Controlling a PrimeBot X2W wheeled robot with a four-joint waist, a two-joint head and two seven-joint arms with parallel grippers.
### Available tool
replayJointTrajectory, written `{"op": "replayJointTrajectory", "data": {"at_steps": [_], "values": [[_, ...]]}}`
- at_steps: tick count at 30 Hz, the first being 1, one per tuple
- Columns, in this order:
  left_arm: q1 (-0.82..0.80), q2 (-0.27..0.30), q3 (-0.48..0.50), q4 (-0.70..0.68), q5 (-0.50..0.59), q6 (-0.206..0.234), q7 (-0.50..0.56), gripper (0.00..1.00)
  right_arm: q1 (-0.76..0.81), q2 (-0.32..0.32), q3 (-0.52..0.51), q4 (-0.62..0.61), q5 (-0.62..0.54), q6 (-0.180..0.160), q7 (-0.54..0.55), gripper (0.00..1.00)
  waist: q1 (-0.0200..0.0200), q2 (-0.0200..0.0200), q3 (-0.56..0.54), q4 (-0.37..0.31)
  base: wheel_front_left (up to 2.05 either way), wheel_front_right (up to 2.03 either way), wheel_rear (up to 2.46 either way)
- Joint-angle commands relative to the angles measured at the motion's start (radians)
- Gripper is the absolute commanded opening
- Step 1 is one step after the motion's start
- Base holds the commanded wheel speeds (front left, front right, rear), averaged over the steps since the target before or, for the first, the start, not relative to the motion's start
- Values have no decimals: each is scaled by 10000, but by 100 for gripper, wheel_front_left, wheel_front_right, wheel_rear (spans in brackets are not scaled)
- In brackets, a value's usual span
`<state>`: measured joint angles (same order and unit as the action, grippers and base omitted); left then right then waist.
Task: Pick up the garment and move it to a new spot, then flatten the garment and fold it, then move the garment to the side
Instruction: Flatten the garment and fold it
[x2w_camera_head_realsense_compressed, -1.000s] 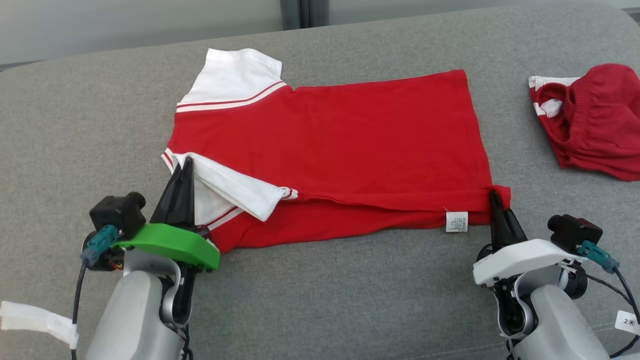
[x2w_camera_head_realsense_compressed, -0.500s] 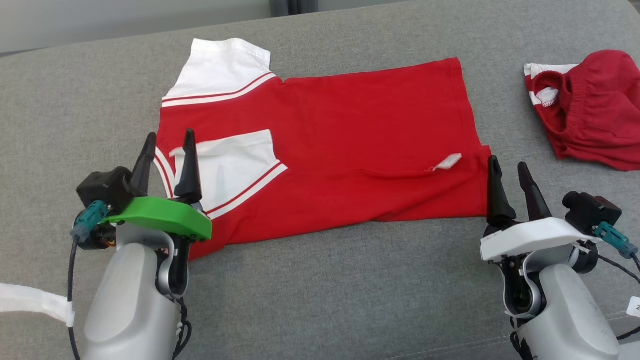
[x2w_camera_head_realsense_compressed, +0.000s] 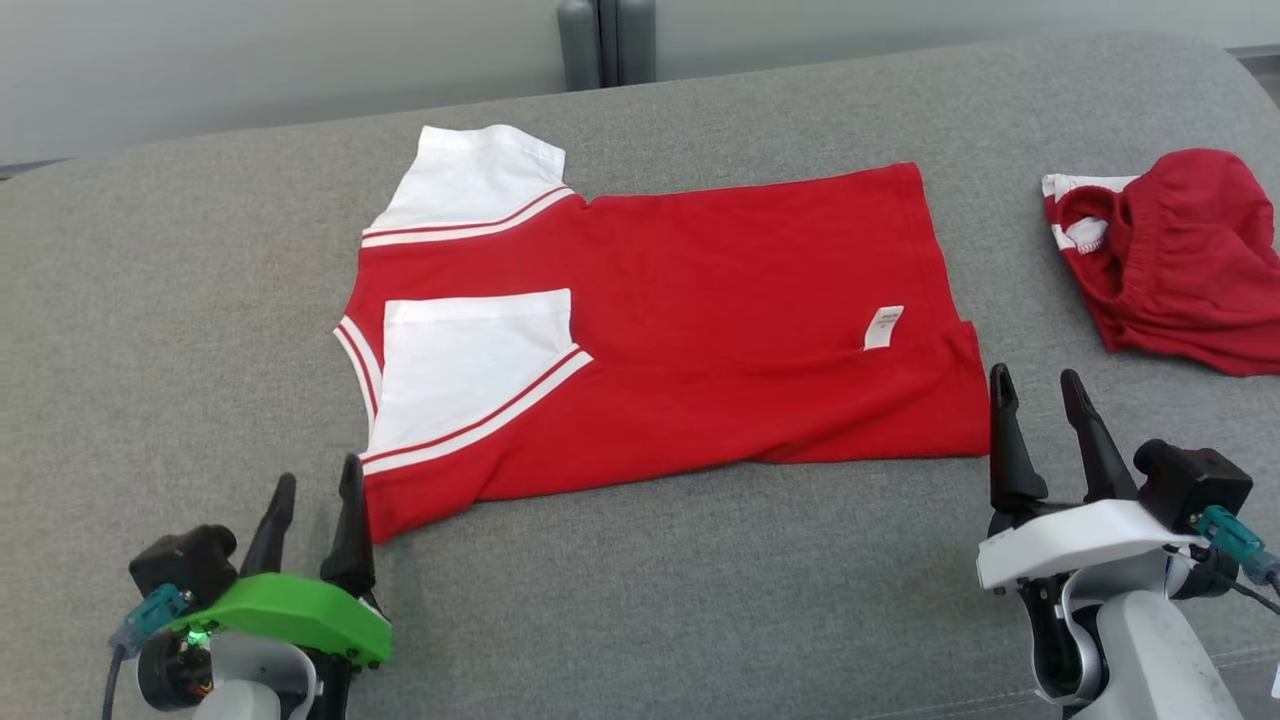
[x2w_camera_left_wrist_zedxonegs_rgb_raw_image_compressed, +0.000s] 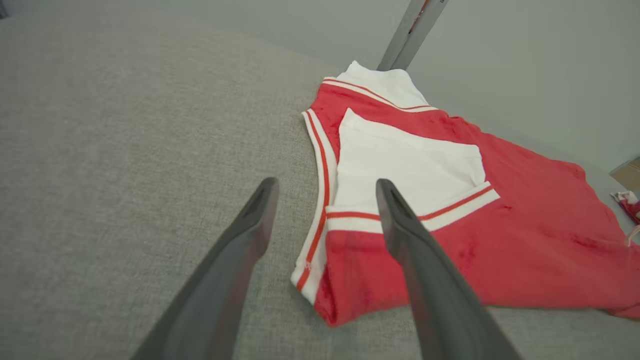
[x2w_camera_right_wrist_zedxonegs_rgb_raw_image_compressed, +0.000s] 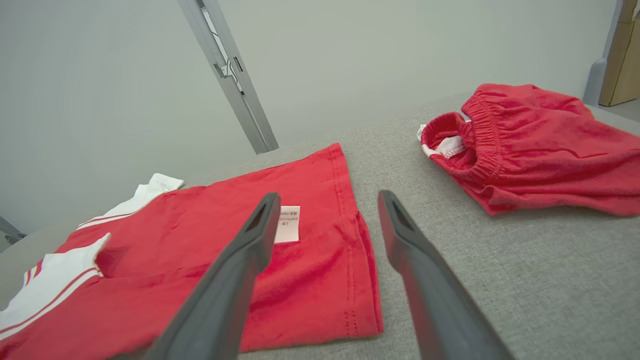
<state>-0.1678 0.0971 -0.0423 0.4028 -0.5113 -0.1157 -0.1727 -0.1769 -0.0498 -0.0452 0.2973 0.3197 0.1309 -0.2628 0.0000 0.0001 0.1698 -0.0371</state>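
both pairs stand spread and empty: the left fingers (x2w_camera_head_realsense_compressed: 352, 520) just off the near left corner of the garment (x2w_camera_head_realsense_compressed: 700, 300), the right fingers (x2w_camera_head_realsense_compressed: 1005, 450) just beside its near right corner. the garment lies flat on the grey cushion (x2w_camera_head_realsense_compressed: 640, 600), its near side and white sleeve (x2w_camera_head_realsense_compressed: 470, 360) turned over on top; red shorts (x2w_camera_head_realsense_compressed: 1190, 260) lie apart at the right. the folding looks part done. the next move probably calls for taking hold of an edge for another fold.

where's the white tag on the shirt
In the head view the tag lies on the red shirt near its right-hand edge, just up and left of the right gripper.
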Motion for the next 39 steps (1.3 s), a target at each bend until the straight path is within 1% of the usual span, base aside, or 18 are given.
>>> {"op": "replayJointTrajectory", "data": {"at_steps": [1, 8, 16, 17, 18, 19, 20, 21, 22, 23, 28, 31, 32, 33, 34, 35, 36, 39], "values": [[282, 56, -77, -40, -174, -34, 418, 100, 168, -16, 32, 20, -123, -5, -25, 100, 0, -1, -190, 157, 0, 0, 0], [774, -111, -249, -266, -917, 356, 2392, 100, 171, -18, 120, 235, -398, -5, 94, 100, 0, -1, -161, 188, 0, 0, 0], [632, -247, -209, -595, -1384, 623, 2717, 100, -53, -16, -249, 835, -725, -5, 548, 100, 0, -1, 146, -7, 0, 0, 0], [594, -258, -224, -610, -1411, 615, 2696, 91, -76, -19, -342, 968, -801, -5, 649, 100, 0, -1, 172, -18, 0, 0, 0], [553, -270, -239, -630, -1435, 605, 2671, 72, -104, -18, -423, 1108, -860, -5, 755, 100, 0, -1, 195, -25, 0, 0, 0], [534, -273, -241, -648, -1452, 596, 2645, 62, -132, -16, -461, 1192, -902, -5, 807, 100, 0, -1, 208, -28, 0, 0, 0], [506, -273, -250, -653, -1468, 588, 2610, 44, -199, -15, -514, 1319, -930, -4, 860, 100, 0, -1, 229, -31, 0, 0, 0], [490, -275, -257, -667, -1468, 579, 2575, 34, -258, -15, -538, 1430, -960, -4, 910, 100, 0, -1, 245, -30, 0, 0, 0], [465, -273, -279, -681, -1454, 548, 2527, 3, -360, -13, -551, 1595, -970, -5, 908, 100, 0, -1, 267, -24, 0, 0, 0], [450, -274, -298, -685, -1446, 536, 2506, 0, -440, -16, -557, 1702, -934, -5, 901, 100, 0, -1, 277, -15, 0, 0, 0], [375, -274, -330, -734, -1383, 482, 2254, 0, -975, -19, -460, 2717, -662, -5, 1163, 100, 0, -1, 322, 75, 0, 0, 0], [324, -277, -366, -729, -1373, 453, 2178, 0, -1294, -12, -245, 3422, -89, -4, 1333, 99, 0, -1, 327, 158, 0, 0, 0], [308, -279, -381, -729, -1370, 453, 2144, 0, -1374, -12, -198, 3595, -28, -4, 1301, 71, 0, -1, 319, 192, 0, 0, 0], [301, -277, -392, -746, -1364, 438, 2121, 0, -1451, -16, -183, 3742, 12, -4, 1239, 49, 0, -1, 311, 213, 0, 0, 0], [298, -278, -397, -793, -1362, 426, 2040, 0, -1555, -18, -151, 3942, 73, -5, 1135, 33, 0, -1, 294, 244, 0, 0, 0], [301, -277, -392, -821, -1370, 416, 2000, 0, -1624, -15, -120, 4026, 154, -5, 1076, 7, 0, -1, 275, 261, 0, 0, 0], [310, -265, -385, -855, -1373, 406, 1950, 0, -1683, -15, -89, 4098, 194, -4, 998, 0, 0, -1, 252, 274, 0, 0, 0], [395, -189, -335, -1038, -1393, 382, 1819, 0, -1843, -22, -78, 4202, 312, -5, 810, 0, 0, -1, 118, 294, 0, 0, 0]]}}
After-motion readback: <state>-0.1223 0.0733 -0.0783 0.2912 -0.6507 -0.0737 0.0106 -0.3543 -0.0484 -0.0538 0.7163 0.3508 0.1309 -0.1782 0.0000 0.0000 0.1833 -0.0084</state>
